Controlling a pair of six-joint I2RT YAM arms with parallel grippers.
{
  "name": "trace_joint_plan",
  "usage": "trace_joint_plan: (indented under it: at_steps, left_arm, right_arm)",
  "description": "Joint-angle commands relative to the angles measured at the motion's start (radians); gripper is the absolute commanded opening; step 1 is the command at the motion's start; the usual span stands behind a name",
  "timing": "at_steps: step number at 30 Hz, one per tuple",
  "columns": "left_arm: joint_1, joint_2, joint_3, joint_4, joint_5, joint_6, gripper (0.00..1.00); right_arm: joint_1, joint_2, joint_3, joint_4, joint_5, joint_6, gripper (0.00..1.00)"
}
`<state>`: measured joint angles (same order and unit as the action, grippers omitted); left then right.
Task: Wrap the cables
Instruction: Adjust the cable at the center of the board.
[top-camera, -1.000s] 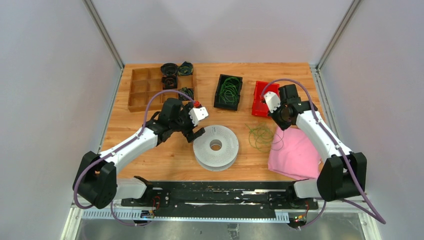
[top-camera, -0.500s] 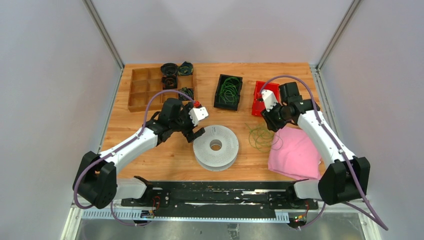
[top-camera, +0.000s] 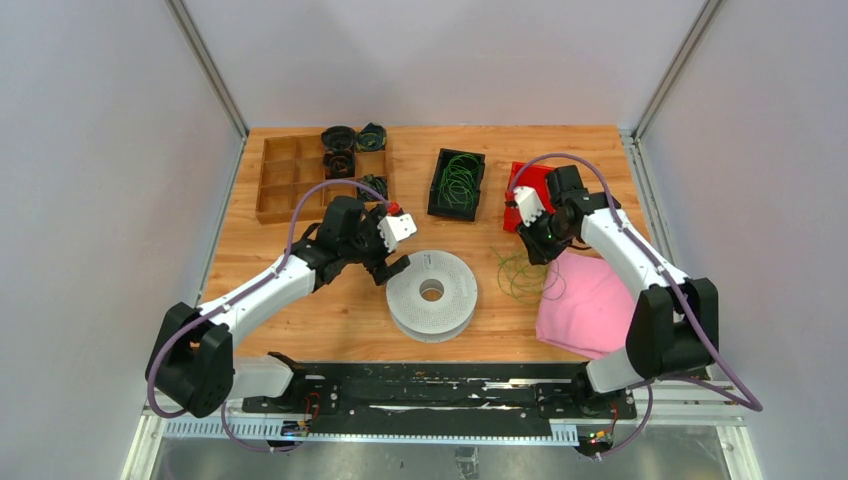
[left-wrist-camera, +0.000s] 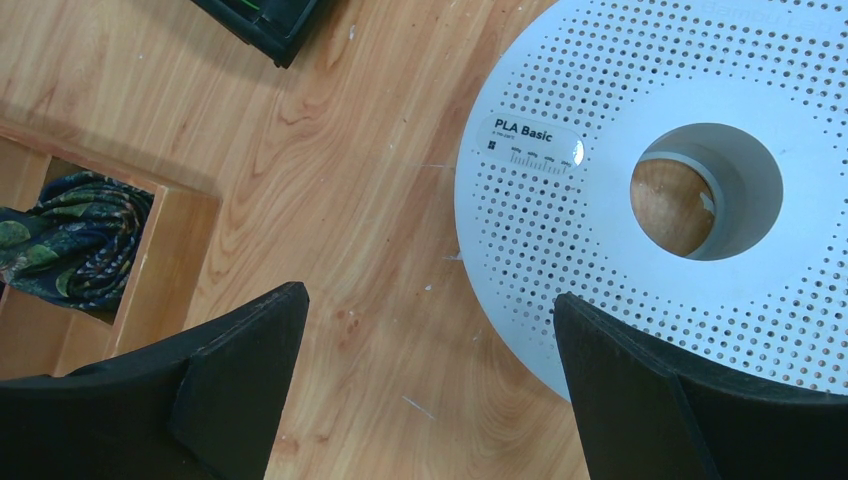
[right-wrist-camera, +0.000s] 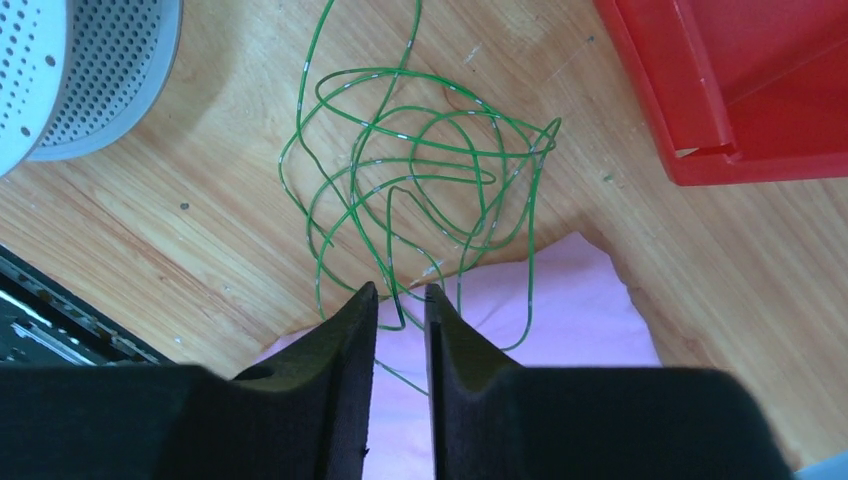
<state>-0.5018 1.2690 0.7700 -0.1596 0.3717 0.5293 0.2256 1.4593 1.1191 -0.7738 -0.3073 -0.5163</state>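
Wooden table (top-camera: 340, 320) unchanged; my left gripper (left-wrist-camera: 428, 300) stays wide open and empty beside the grey spool (top-camera: 455, 300). My right gripper (right-wrist-camera: 400, 292) has swung inward. Only its wrist camera shows jaws a sliver apart, straddling one strand of the cables (right-wrist-camera: 432, 152) at the pink cloth (right-wrist-camera: 560, 320) edge.

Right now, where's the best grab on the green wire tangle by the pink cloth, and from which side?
I'd grip the green wire tangle at its middle, where several loops cross, coming straight down: it lies flat on the table, too thin to take sideways. Skip the strands over the pink cloth; fabric could get pinched. The right end effector hangs closest.
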Motion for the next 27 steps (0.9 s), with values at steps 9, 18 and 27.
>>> trace_joint_plan:
  at_steps: [9, 18, 27]
  left_arm:
    - [-0.009, -0.014, 0.021, 0.009, -0.013, 0.011, 0.98]
    - [-0.010, 0.006, 0.088, -0.022, -0.061, 0.058, 0.98]
    - [-0.018, 0.069, 0.327, -0.099, 0.094, -0.043, 0.98]
  right_arm:
    - [0.015, -0.098, 0.221, -0.078, 0.025, 0.024, 0.01]
    - [0.016, -0.235, 0.544, -0.024, -0.045, 0.131, 0.01]
    - [0.015, -0.164, 0.698, -0.009, -0.246, 0.236, 0.01]
